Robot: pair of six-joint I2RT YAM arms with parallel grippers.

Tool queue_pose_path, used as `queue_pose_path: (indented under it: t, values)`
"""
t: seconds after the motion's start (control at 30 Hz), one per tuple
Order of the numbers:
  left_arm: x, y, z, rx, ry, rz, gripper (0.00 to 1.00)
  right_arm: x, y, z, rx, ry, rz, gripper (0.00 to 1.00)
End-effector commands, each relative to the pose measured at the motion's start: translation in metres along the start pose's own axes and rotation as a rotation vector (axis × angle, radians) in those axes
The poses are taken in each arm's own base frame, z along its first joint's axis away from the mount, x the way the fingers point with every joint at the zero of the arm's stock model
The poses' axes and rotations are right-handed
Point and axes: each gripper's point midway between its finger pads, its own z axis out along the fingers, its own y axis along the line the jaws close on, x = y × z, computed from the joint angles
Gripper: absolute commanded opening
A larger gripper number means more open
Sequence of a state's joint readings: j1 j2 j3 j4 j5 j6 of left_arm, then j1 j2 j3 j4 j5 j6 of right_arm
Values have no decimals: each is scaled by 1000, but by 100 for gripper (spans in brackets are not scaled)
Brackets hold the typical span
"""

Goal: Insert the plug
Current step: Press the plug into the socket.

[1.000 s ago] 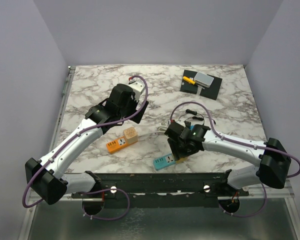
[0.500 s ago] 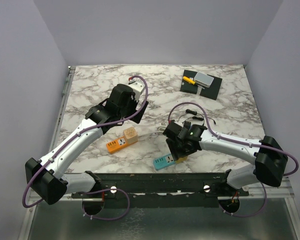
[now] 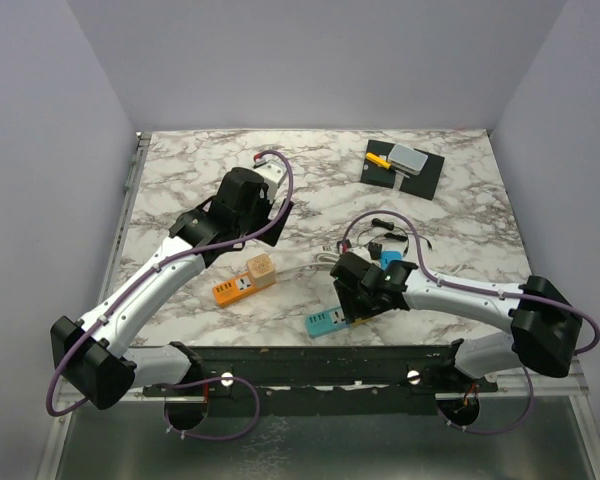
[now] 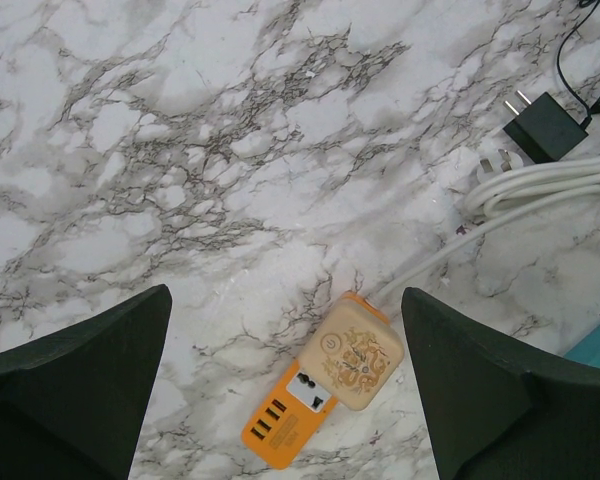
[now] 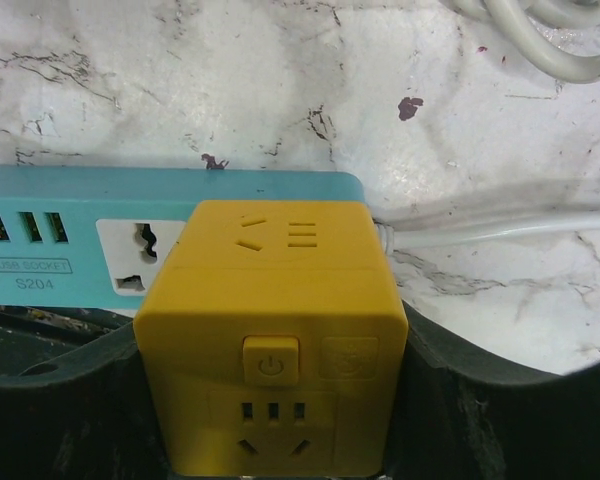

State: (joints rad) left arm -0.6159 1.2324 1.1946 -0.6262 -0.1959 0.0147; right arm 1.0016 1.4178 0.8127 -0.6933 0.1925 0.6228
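A yellow cube plug (image 5: 270,330) stands on the right end of a teal power strip (image 5: 80,230). My right gripper (image 5: 270,400) is shut on it, with the dark fingers (image 5: 480,400) pressed to both its sides. From above, this gripper (image 3: 365,300) covers most of the cube on the teal strip (image 3: 323,322) near the table's front edge. My left gripper (image 4: 285,290) hangs open and holds nothing, high above an orange power strip (image 4: 285,425) that carries a beige cube plug (image 4: 352,352). The top view places the left gripper (image 3: 265,210) behind that orange strip (image 3: 235,289).
A black adapter (image 4: 542,125) with bare prongs and a coil of white cable (image 4: 540,180) lie between the arms. A black mat (image 3: 425,180) with a grey box sits at the back right. A small blue object (image 3: 391,256) lies behind my right wrist.
My right gripper has shifted slightly with the yellow cube plug on the teal strip, uncovering the small blue object behind it. The left arm has barely moved.
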Motion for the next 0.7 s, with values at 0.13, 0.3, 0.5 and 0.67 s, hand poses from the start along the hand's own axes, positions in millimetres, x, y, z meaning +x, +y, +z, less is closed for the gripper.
queue_pose_path:
  t: [0.13, 0.3, 0.5, 0.67]
  values:
    - [-5, 7, -8, -30, -16, -49, 99, 61, -1, 24, 7, 186, 88, 48]
    - [-12, 7, -13, -27, -33, -62, 99, 30, 4, 9, 25, 109, 90, 73]
    - [-12, 4, -17, -9, -44, -77, 99, 11, 2, -13, 51, 76, 65, 90]
    - [-13, 4, -20, -6, -51, -79, 99, -5, 0, -37, 62, 28, 71, 92]
